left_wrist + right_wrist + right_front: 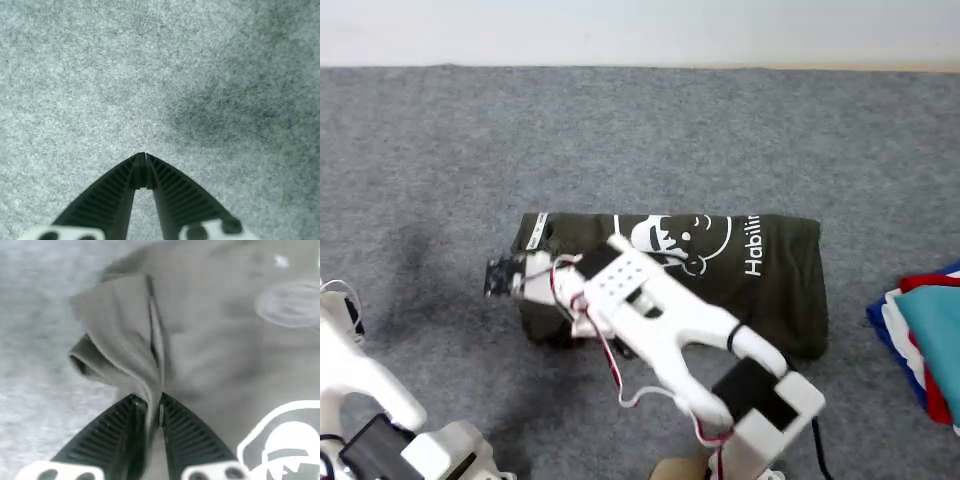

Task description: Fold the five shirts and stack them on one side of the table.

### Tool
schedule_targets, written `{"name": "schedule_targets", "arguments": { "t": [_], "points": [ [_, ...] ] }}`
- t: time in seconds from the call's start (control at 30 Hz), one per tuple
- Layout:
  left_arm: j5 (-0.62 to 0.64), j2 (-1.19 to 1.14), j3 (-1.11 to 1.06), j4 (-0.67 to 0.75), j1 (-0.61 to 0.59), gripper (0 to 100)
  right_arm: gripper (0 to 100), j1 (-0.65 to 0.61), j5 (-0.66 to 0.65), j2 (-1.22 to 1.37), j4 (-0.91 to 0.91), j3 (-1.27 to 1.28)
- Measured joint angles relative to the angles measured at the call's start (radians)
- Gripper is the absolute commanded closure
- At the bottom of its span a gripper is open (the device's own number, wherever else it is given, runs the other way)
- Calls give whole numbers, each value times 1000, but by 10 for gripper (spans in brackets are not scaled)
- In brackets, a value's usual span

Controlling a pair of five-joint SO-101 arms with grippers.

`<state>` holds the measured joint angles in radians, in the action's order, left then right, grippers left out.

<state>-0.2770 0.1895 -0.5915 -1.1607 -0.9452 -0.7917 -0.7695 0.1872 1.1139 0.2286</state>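
Dark shirt [770, 270] lies crosswise, tag [535, 232] leftward — right gripper [152, 402] clamped on its fold.

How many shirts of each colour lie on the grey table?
Dark olive folded fabric shirt with white print: 1
Teal folded fabric shirt, in the stack at the table's edge: 1
Red folded fabric shirt, same stack: 1
White folded fabric shirt, same stack: 1
Blue folded fabric shirt, same stack: 1
Total: 5

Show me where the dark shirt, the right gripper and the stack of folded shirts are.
dark shirt [788, 285], high view, plain cloth beside the lettering.
right gripper [153, 401], right wrist view, between fingertips shut on a shirt fold.
folded stack [935, 328], high view, teal top layer.
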Motion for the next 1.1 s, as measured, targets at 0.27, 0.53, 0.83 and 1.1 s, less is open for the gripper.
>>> {"name": "schedule_targets", "arguments": {
  "t": [0.27,0.53,0.83,1.1],
  "points": [
    [0,0,-71,34,0,998,987,86,-2,261,26,-288],
    [0,0,-95,54,0,998,862,124,-2,430,196,-568],
    [0,0,-95,54,0,998,768,160,32,437,394,-769],
    [0,0,-95,54,0,998,809,158,40,437,517,-796]
  ]
}}
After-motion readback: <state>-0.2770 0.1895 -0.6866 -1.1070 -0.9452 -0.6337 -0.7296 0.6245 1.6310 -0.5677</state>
